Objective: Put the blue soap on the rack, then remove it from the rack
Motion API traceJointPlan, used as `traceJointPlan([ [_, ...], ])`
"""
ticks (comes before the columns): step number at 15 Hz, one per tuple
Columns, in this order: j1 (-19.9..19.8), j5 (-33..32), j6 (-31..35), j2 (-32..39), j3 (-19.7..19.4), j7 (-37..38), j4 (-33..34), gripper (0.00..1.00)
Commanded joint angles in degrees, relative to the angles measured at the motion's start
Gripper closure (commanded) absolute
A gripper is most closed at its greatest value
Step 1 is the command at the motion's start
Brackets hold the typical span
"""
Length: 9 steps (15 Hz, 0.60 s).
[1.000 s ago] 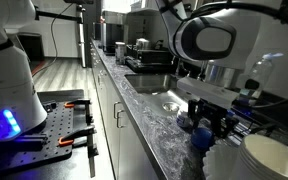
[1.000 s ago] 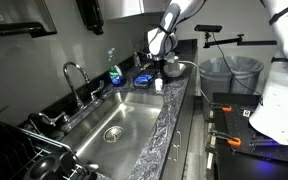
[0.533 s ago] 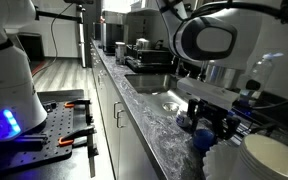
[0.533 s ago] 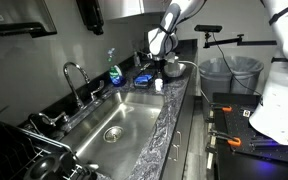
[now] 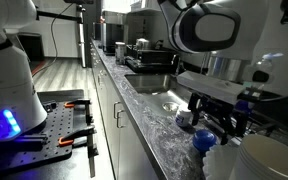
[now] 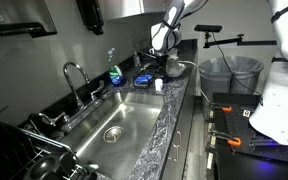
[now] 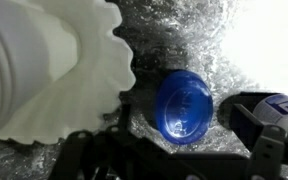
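Note:
The blue soap (image 7: 184,105), a small roundish bright-blue lump, lies on the speckled countertop (image 7: 174,40). It sits between the dark fingers of my gripper (image 7: 184,128), with bare counter showing on both sides of it. The jaws stand open and hold nothing. In an exterior view the gripper (image 5: 220,120) hangs just above the soap (image 5: 202,140), beside the stacked white bowls (image 5: 269,160). In an exterior view the gripper (image 6: 164,66) is at the counter's far end and the dark wire rack (image 6: 24,155) is at the near left, in front of the sink.
A white scalloped bowl (image 7: 54,70) stands right beside the soap. A steel sink (image 6: 114,120) with a faucet (image 6: 74,80) lies between the gripper and the rack. A clear bottle of blue liquid (image 6: 114,72) and a flat blue pad (image 6: 144,78) sit behind the sink.
The jaws have opened and let go of the blue soap, which now rests on the counter. The gripper has risen a little above it.

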Motion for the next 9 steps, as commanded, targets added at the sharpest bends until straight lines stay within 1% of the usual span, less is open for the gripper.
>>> traceJointPlan([
  [1,-1.3,1.9,2.5,-7.2,1.0,-3.8,-6.9,0.00],
  [4,-1.4,4.2,2.7,-11.2,0.7,-7.4,-10.1,0.00],
  [9,-0.1,7.2,2.2,-16.3,-0.7,-11.4,-13.9,0.00],
])
